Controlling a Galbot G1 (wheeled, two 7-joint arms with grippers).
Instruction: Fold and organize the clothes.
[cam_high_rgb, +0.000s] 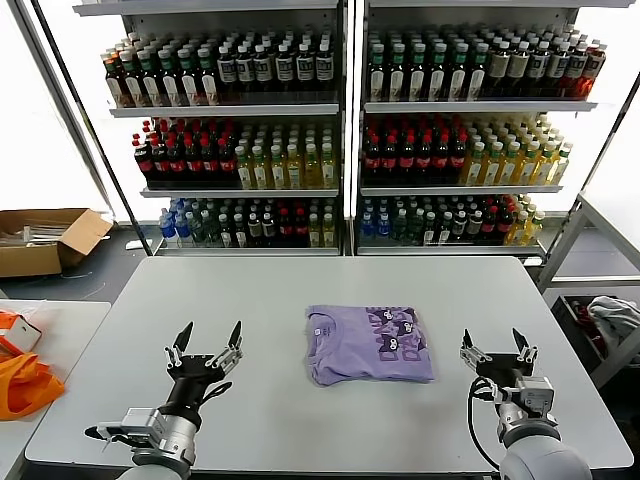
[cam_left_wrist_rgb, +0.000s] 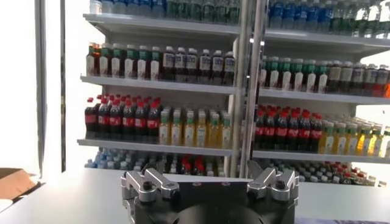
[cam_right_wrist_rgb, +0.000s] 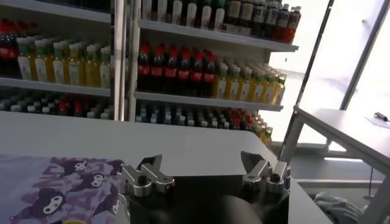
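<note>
A lavender-purple T-shirt (cam_high_rgb: 369, 344) lies folded into a compact rectangle near the middle of the grey table (cam_high_rgb: 270, 290), dark printed graphic facing up, white neck label at its left edge. My left gripper (cam_high_rgb: 208, 343) stands open over the table's front left, well apart from the shirt, with nothing between its fingers. To the shirt's right, my right gripper (cam_high_rgb: 497, 345) is open and empty too. The shirt's printed corner (cam_right_wrist_rgb: 58, 185) shows beside the right gripper (cam_right_wrist_rgb: 201, 164) in the right wrist view. The left wrist view has the left gripper (cam_left_wrist_rgb: 210, 173) against the shelves.
Tall shelves of bottled drinks (cam_high_rgb: 345, 130) stand behind the table. A cardboard box (cam_high_rgb: 45, 240) sits on the floor at far left, and an orange bag (cam_high_rgb: 22, 378) lies on a side table at left. A metal rack with cloth (cam_high_rgb: 610, 320) stands at right.
</note>
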